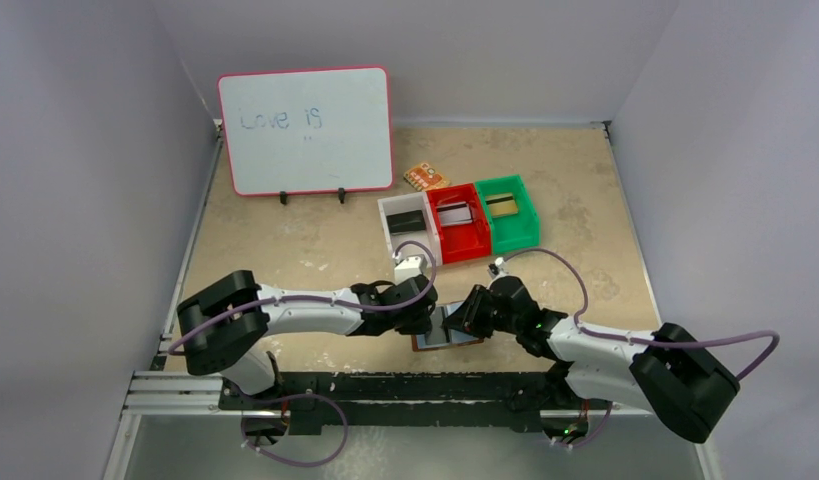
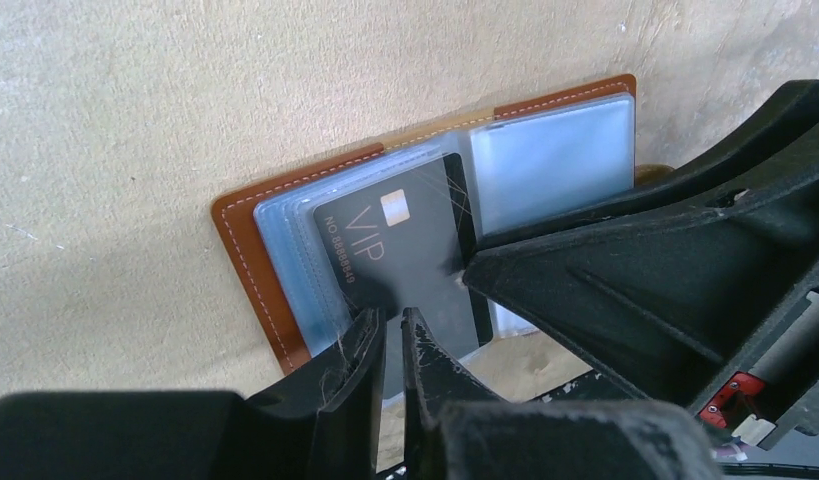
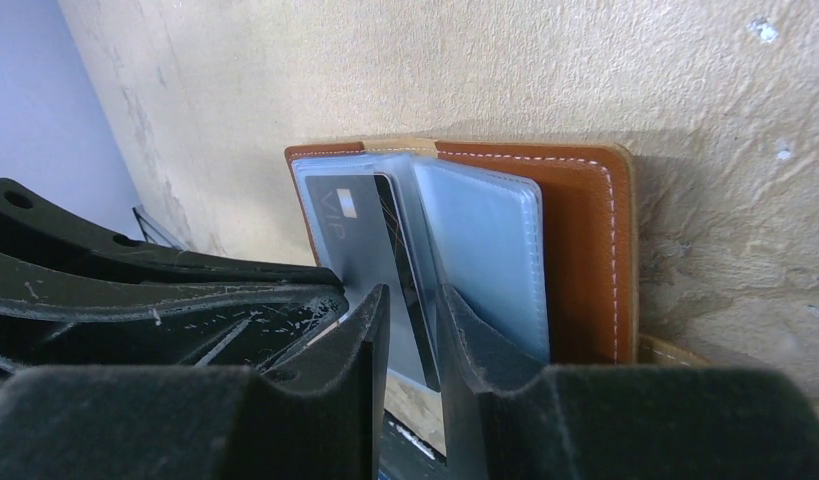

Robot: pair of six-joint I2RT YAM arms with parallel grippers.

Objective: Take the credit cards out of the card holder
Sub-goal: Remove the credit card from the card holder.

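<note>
The brown card holder [image 1: 447, 338] lies open on the table near the front edge, its clear pockets [image 2: 555, 160] facing up. A black card marked VIP [image 2: 405, 240] sits in the left stack of pockets [image 3: 350, 235]. My left gripper [image 2: 393, 315] comes in from the left [image 1: 428, 322]. Its jaws are almost together, with only a thin slit between them, and the tips rest on the black card's face. My right gripper [image 3: 413, 292] comes in from the right [image 1: 468, 312]. Its jaws stand apart over the card's dark stripe and the middle fold. Nothing is lifted.
Behind the holder stand a white bin [image 1: 393, 232], a red bin [image 1: 465, 243] and a green bin [image 1: 520, 230], each with a card inside. An orange packet [image 1: 425, 177] and a whiteboard [image 1: 307, 130] stand further back. The two grippers nearly touch over the holder.
</note>
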